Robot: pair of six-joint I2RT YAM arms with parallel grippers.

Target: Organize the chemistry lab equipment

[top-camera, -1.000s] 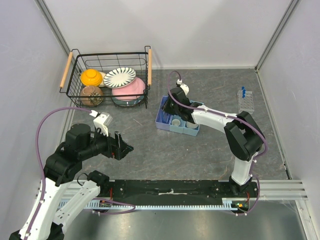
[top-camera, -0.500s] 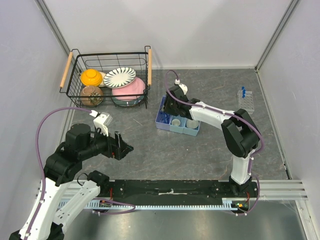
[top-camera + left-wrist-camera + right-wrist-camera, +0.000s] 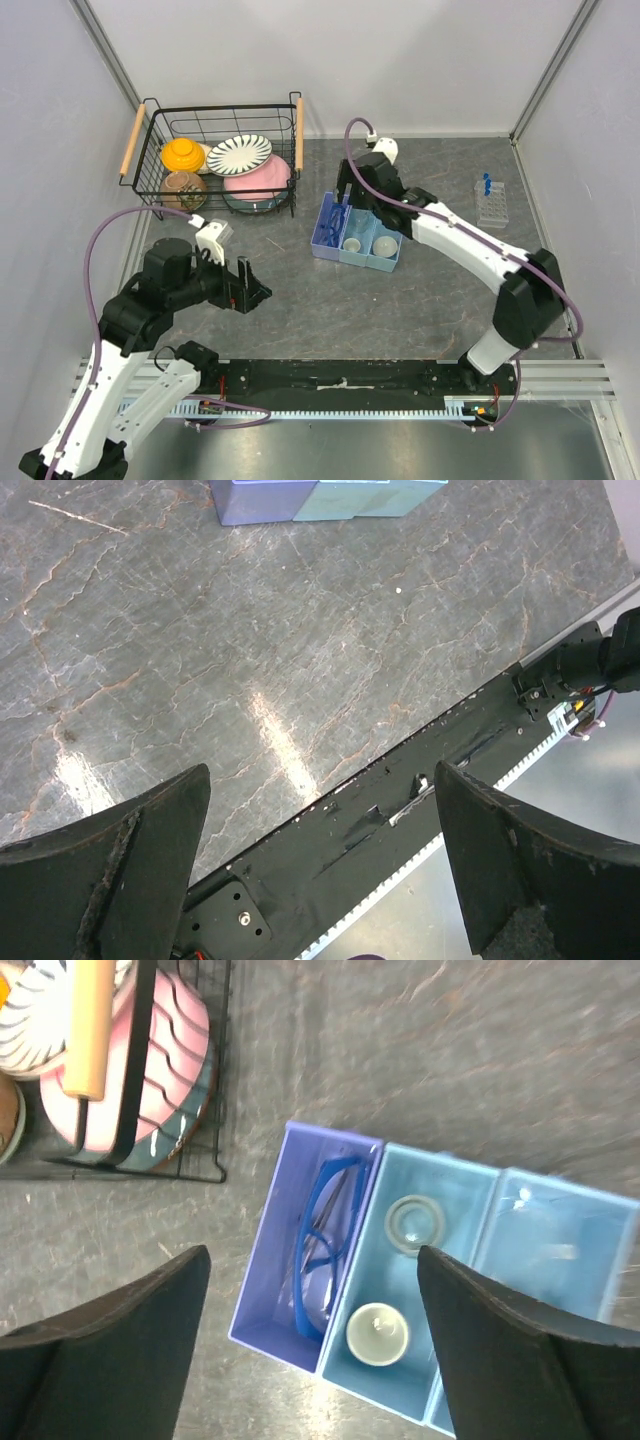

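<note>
My right gripper (image 3: 345, 200) (image 3: 312, 1252) hangs open above the three-compartment organizer tray (image 3: 322, 250), holding nothing. Blue-framed eyeglasses (image 3: 322, 1228) (image 3: 335, 222) lie in the tray's purple compartment. The middle light-blue compartment holds a clear round dish (image 3: 415, 1223) and a tiny white cup (image 3: 377, 1333) (image 3: 352, 243). A white dome-shaped dish (image 3: 385, 245) sits in the right compartment. The clear tube rack (image 3: 492, 205) with a blue-capped tube (image 3: 486, 184) stands at the far right. My left gripper (image 3: 255, 288) (image 3: 320, 775) is open and empty over bare table at the near left.
A black wire basket (image 3: 132, 140) (image 3: 135, 1080) with wooden handles holds striped, pink and orange crockery at the back left, close to the tray. The black base rail (image 3: 400, 810) runs along the near edge. White walls enclose the table.
My right gripper opened wide and lifted back from the tray, its arm stretching out. The left gripper shifted slightly and opened a little more.
</note>
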